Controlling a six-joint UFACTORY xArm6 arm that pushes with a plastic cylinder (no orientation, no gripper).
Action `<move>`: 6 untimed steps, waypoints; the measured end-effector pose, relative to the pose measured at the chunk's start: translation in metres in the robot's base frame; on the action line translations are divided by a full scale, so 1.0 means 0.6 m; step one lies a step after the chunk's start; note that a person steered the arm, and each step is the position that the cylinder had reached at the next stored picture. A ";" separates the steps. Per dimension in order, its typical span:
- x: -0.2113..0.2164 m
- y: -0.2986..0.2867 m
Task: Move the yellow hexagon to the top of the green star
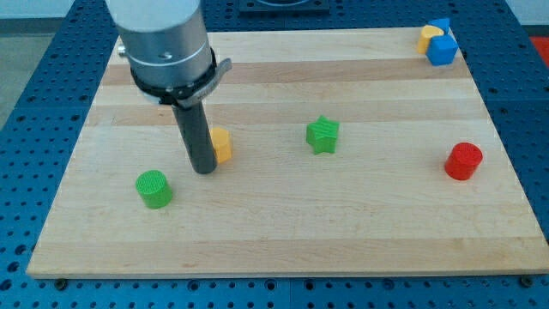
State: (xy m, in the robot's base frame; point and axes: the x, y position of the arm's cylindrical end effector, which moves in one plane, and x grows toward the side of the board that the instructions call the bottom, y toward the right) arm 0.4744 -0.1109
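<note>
Board (283, 232): pale wooden slab with lengthwise grain, lying on a blue perforated bench (51, 51). We take the green star (323, 135) as our landmark; it sits a little toward the view's right of the board's middle.

Item 1, yellow hexagon (222, 145): lies toward the view's left of the green star, well apart from it and very slightly lower in the view. Only its right part shows; the rod covers the rest.

Item 2, our tool: a straight dark rod (196, 133) hanging from a grey cylindrical housing (163, 39) with a black collar. We carry no jaws, so there is nothing to release or clench and nothing is grasped. My tip (204, 171) rests at the board surface on the hexagon's left side, on the far side of it from the star. It appears to touch the hexagon or stand just beside it; we cannot tell which, since the rod overlaps the block's edge.

Item 3, green cylinder (154, 189): farther to the view's left of the star than the hexagon, and lower in the view, near my tip but apart from it.

Item 4, red cylinder (463, 160): well to the view's right of the star, slightly lower in the view.

Item 5, blue block (442, 47) and a small yellow block (429, 36): touching each other, far to the view's upper right of the star, at the board's corner. Their exact shapes we cannot make out.
</note>
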 end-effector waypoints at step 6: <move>-0.061 -0.052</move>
State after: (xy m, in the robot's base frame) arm 0.4379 -0.1422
